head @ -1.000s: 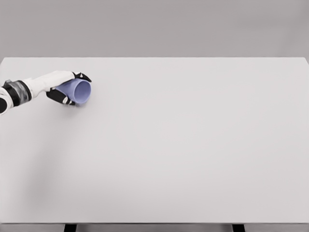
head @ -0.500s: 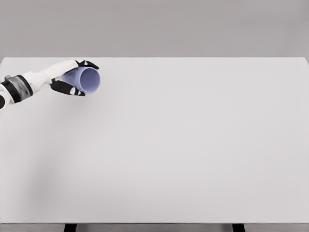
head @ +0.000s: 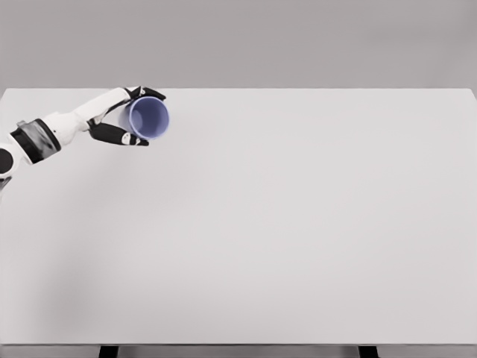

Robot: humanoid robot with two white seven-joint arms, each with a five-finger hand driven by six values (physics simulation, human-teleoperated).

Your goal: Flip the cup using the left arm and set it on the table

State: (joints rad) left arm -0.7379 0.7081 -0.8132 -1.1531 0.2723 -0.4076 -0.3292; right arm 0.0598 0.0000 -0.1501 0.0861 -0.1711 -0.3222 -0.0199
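Note:
A light blue-purple cup (head: 147,118) is held on its side above the far left part of the white table (head: 283,224), its open mouth facing right and toward the camera. My left hand (head: 136,115) is shut on the cup, with dark fingers wrapped over its top and under its bottom. The white left arm (head: 52,134) reaches in from the left edge. No right arm shows in the head view.
The table's far edge (head: 238,89) runs just behind the hand. Two dark table legs (head: 109,351) show under the near edge.
My left hand has carried the cup up and to the right, and the cup's mouth has turned more toward the camera.

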